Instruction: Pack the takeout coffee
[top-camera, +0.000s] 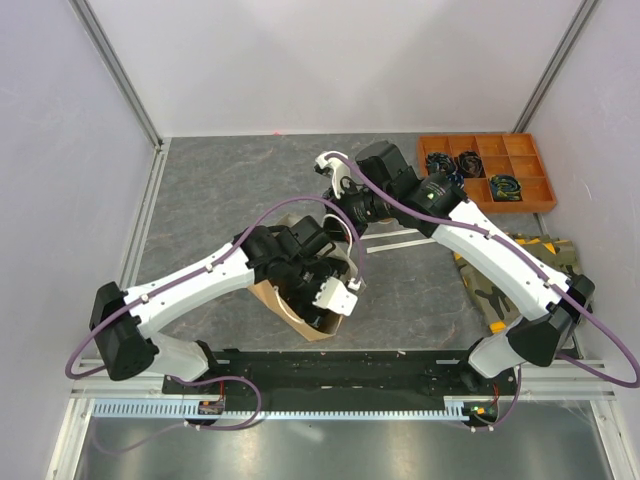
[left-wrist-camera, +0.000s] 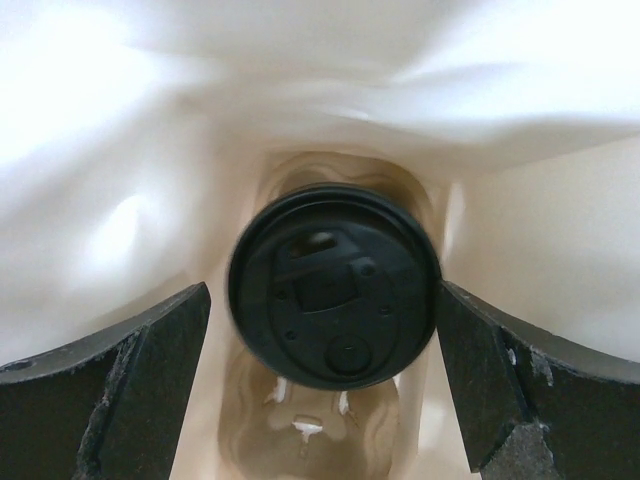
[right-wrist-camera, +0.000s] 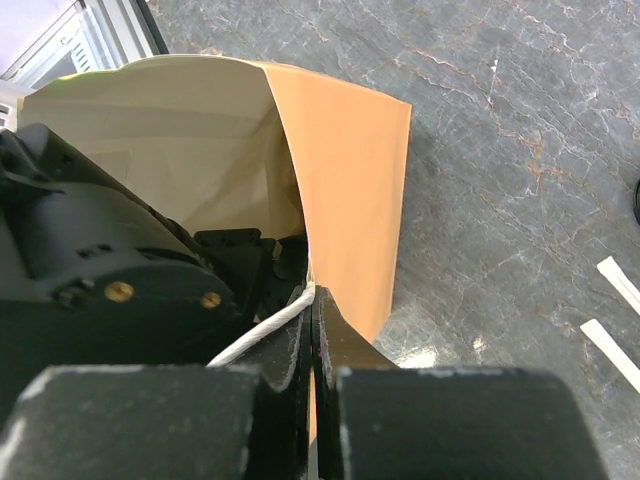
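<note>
One takeout coffee (left-wrist-camera: 333, 285) shows in the left wrist view as a round black lid, seen from above deep inside the tan paper bag (top-camera: 272, 297); the cup under it is hidden. My left gripper (left-wrist-camera: 322, 293) stands open around that lid, with a gap at the left finger (left-wrist-camera: 130, 380) and the right finger (left-wrist-camera: 520, 380) close to the lid's rim. My right gripper (right-wrist-camera: 313, 297) is shut on the bag's (right-wrist-camera: 345, 190) upper rim beside its white handle (right-wrist-camera: 260, 335). From above, the right gripper (top-camera: 345, 207) sits at the bag's far side.
An orange compartment tray (top-camera: 487, 170) with coiled cables stands at the back right. A camouflage cloth (top-camera: 520, 270) lies under the right arm. White strips (right-wrist-camera: 612, 283) lie on the grey table (top-camera: 220, 190). A brownish shape (left-wrist-camera: 310, 435) shows at the bag's bottom.
</note>
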